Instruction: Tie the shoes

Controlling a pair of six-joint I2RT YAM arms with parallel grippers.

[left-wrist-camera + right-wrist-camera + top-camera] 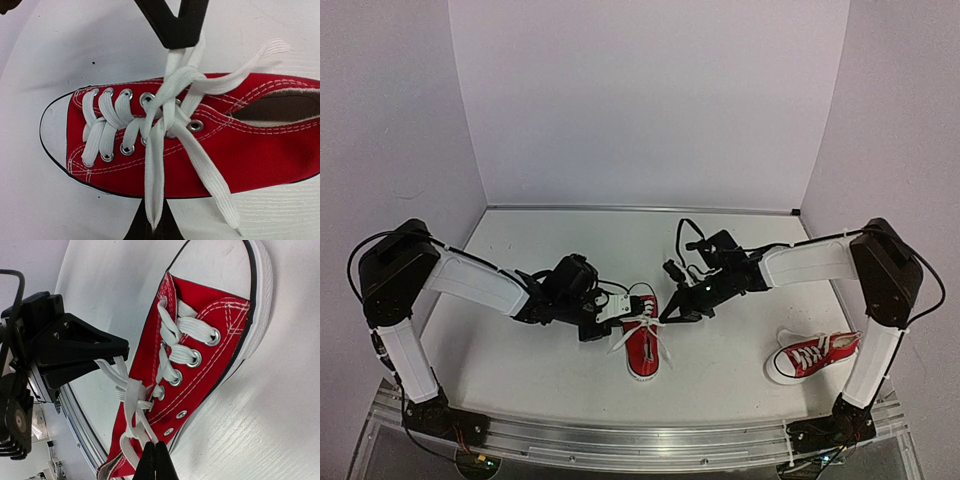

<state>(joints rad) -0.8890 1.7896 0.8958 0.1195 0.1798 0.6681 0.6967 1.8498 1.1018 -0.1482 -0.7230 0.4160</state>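
A red shoe (642,350) with white laces lies in the middle of the table, toe toward the back. My left gripper (617,320) is at its left side, shut on a folded lace loop (155,170), as the left wrist view (152,227) shows. My right gripper (670,312) is at the shoe's right side, shut on another lace strand (137,412), as the right wrist view (155,445) shows. The strands cross in a knot (172,107) over the top eyelets. Two loose lace ends (215,195) hang off the shoe. The second red shoe (810,357) lies at the front right, its laces crossed.
White walls close in the table at the back and both sides. The right arm's upright link (870,350) stands right beside the second shoe. A metal rail (640,440) runs along the front edge.
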